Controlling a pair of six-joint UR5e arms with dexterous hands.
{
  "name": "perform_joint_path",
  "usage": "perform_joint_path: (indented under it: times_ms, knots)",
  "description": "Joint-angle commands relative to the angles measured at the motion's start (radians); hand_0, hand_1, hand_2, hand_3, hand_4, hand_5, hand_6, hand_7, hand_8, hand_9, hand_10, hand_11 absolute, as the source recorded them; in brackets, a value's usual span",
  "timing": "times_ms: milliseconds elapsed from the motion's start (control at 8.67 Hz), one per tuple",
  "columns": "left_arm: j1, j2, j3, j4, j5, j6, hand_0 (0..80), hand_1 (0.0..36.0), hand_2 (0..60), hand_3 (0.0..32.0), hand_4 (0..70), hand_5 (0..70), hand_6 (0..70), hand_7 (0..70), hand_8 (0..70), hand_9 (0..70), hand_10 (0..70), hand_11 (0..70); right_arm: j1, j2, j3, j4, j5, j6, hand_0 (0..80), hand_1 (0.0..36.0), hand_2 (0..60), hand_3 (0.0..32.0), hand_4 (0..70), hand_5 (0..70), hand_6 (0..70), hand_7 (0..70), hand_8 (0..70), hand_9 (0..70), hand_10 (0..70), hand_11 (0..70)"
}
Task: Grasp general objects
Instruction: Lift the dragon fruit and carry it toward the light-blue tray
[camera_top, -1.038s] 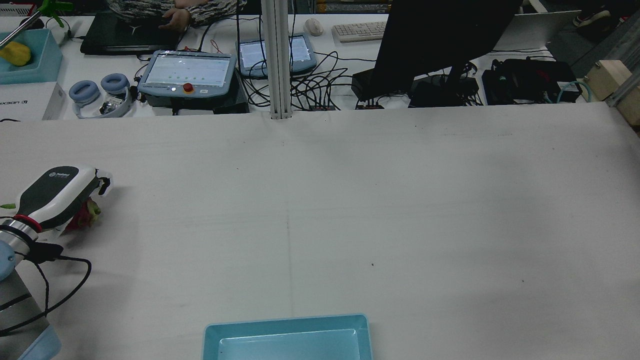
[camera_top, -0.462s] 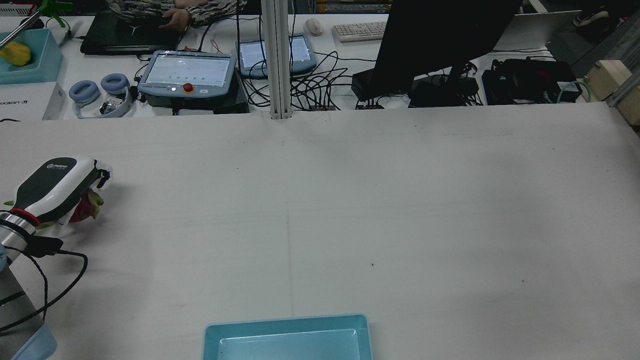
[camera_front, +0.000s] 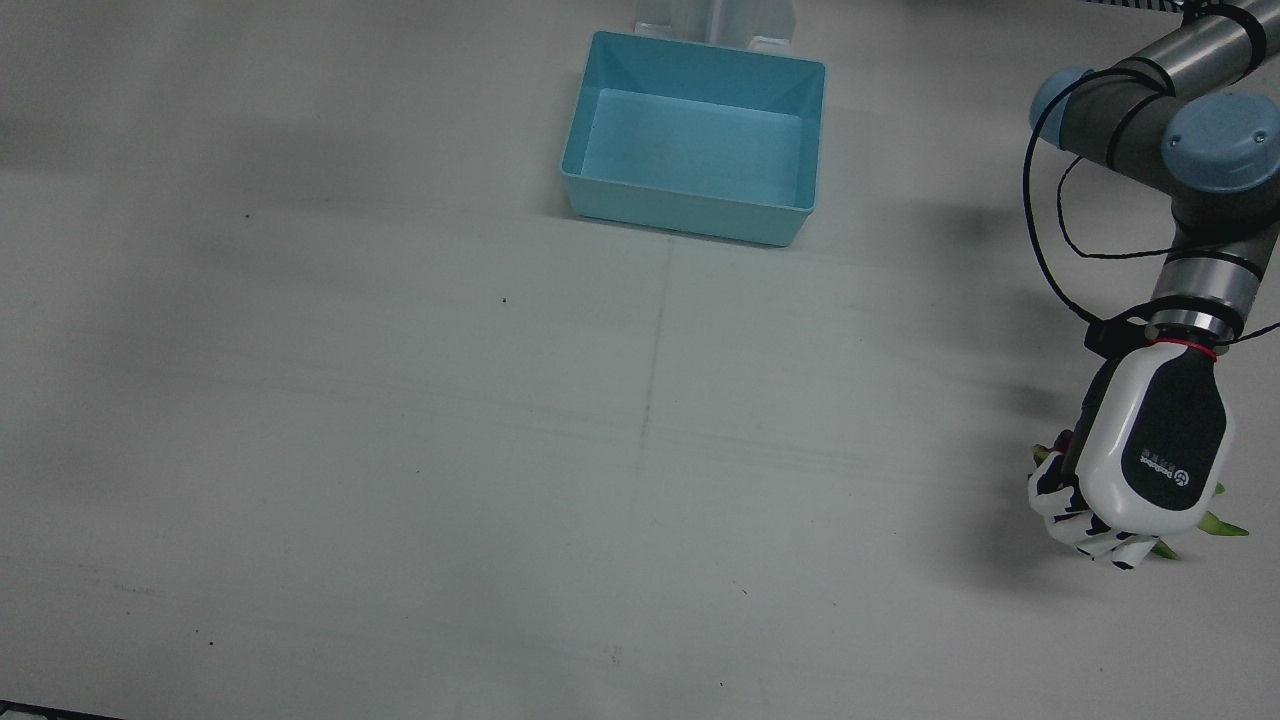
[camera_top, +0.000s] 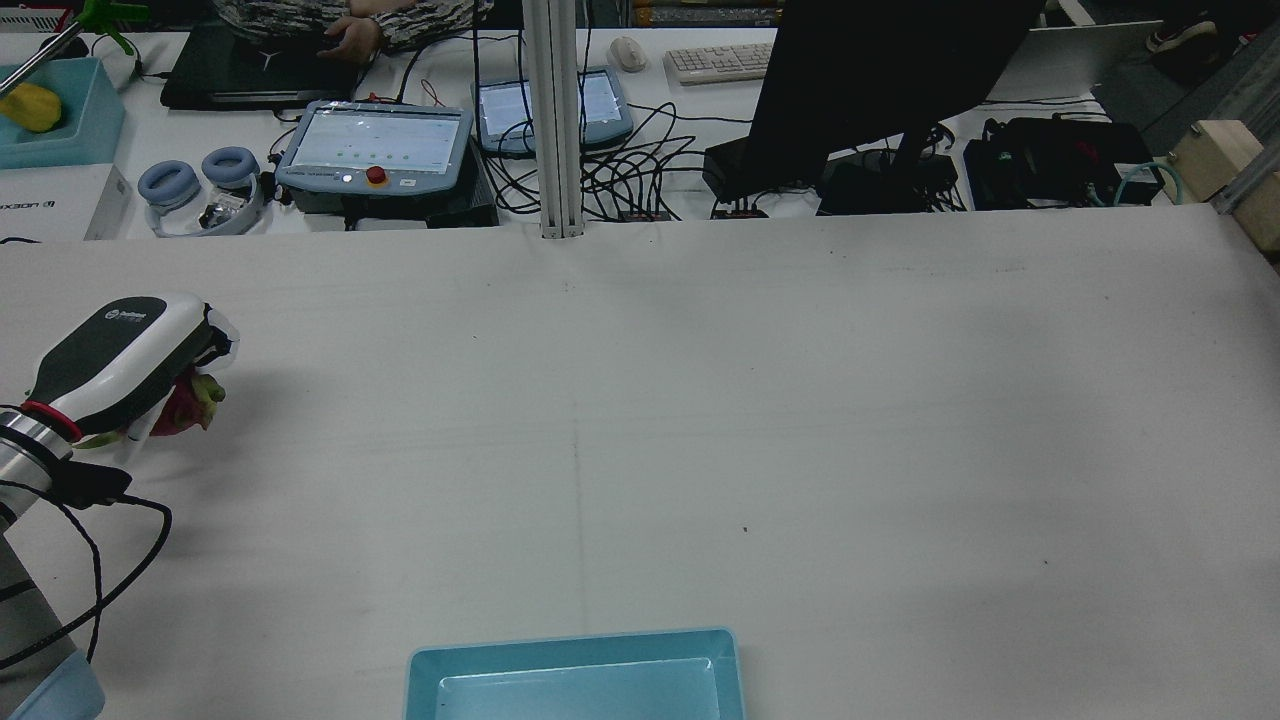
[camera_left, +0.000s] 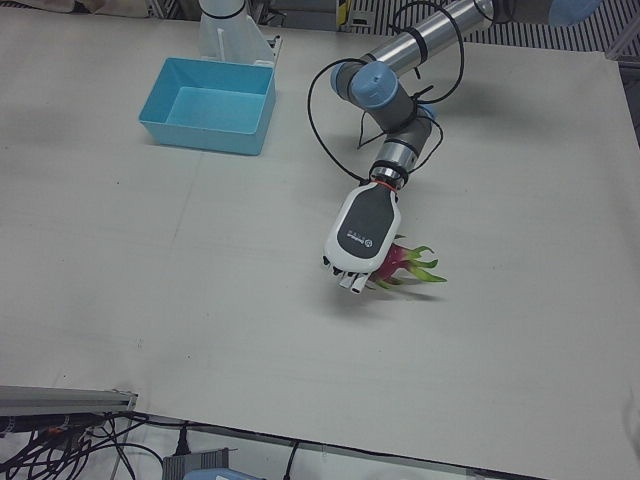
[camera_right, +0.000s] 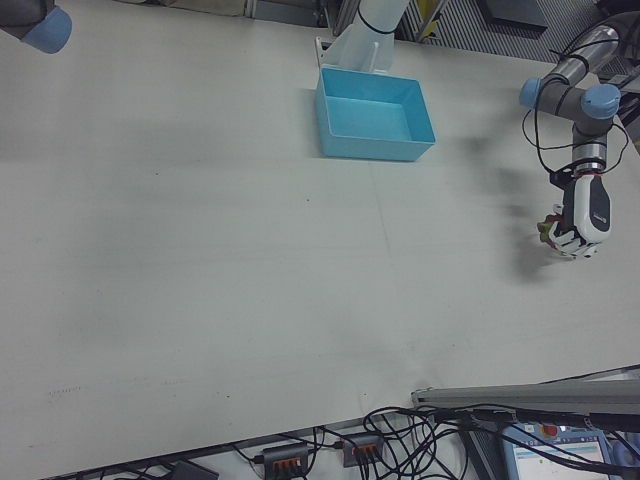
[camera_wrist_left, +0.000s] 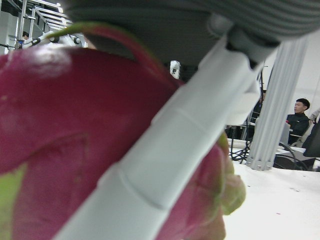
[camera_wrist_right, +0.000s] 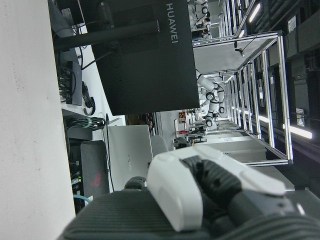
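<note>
A pink dragon fruit (camera_left: 408, 267) with green leaf tips is held in my left hand (camera_left: 360, 238), which is shut around it from above, at the left side of the table. In the rear view the hand (camera_top: 120, 362) covers most of the fruit (camera_top: 188, 408). In the front view only green tips (camera_front: 1226, 525) show beside the hand (camera_front: 1150, 450). The left hand view is filled by the fruit (camera_wrist_left: 75, 140) with a white finger (camera_wrist_left: 165, 150) across it. The right hand (camera_wrist_right: 200, 190) shows only in its own view, holding nothing that I can see.
A light blue bin (camera_front: 690, 215) stands at the robot's edge of the table, mid-width; it also shows in the rear view (camera_top: 570, 650) and in the left-front view (camera_left: 200, 135). Screens, cables and a monitor (camera_top: 880, 80) line the far desk.
My left hand has risen and moved slightly away from the robot with the dragon fruit in it. Its shadow on the table has separated from it.
</note>
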Motion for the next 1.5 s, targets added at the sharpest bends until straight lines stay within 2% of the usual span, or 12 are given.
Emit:
perform_joint_path:
  times_ms: [0,346,692,808,1038,1385]
  knots:
    - [-0.017,-0.044,-0.08,0.13,0.245,-0.129,80.0,35.6,60.0,0.0,70.0,70.0,70.0,70.0,70.0,70.0,70.0,70.0,0.0,0.0,0.001,0.0,0.0,0.0,0.0,0.0,0.0,0.0,0.0,0.0,0.0,0.0,0.0,0.0,0.0,0.0]
    - [-0.115,-0.234,-0.087,0.188,0.59,-0.234,80.0,34.9,60.0,0.0,70.0,70.0,70.0,70.0,70.0,70.0,70.0,70.0,0.0,-0.002,-0.001,0.0,0.0,0.0,0.0,0.0,0.0,0.0,0.0,0.0,0.0,0.0,0.0,0.0,0.0,0.0]
    - [-0.093,-0.339,-0.088,0.212,0.76,-0.375,80.0,35.2,60.0,0.0,70.0,70.0,70.0,70.0,70.0,70.0,70.0,70.0,0.0,0.0,0.001,0.0,0.0,0.0,0.0,0.0,0.0,0.0,0.0,0.0,0.0,0.0,0.0,0.0,0.0,0.0]
    - [-0.077,-0.365,-0.096,0.209,0.797,-0.406,80.0,35.5,60.0,0.0,70.0,70.0,70.0,70.0,70.0,70.0,70.0,70.0,0.0,0.0,0.001,0.0,0.0,0.0,0.0,0.0,0.0,0.0,0.0,0.0,0.0,0.0,0.0,0.0,0.0,0.0]
    - [0.011,-0.389,-0.183,0.248,0.806,-0.472,80.0,35.1,60.0,0.0,70.0,70.0,70.0,70.0,70.0,70.0,70.0,70.0,0.0,0.0,-0.001,0.0,0.0,0.0,0.0,0.0,0.0,0.0,0.0,0.0,0.0,0.0,0.0,0.0,0.0,0.0]
    - [0.192,-0.521,-0.215,0.362,0.806,-0.484,80.0,35.2,60.0,0.0,70.0,70.0,70.0,70.0,70.0,70.0,70.0,70.0,0.0,0.0,-0.001,0.0,0.002,0.0,0.0,0.0,0.0,0.0,0.0,0.0,0.0,0.0,0.0,0.0,0.0,0.0]
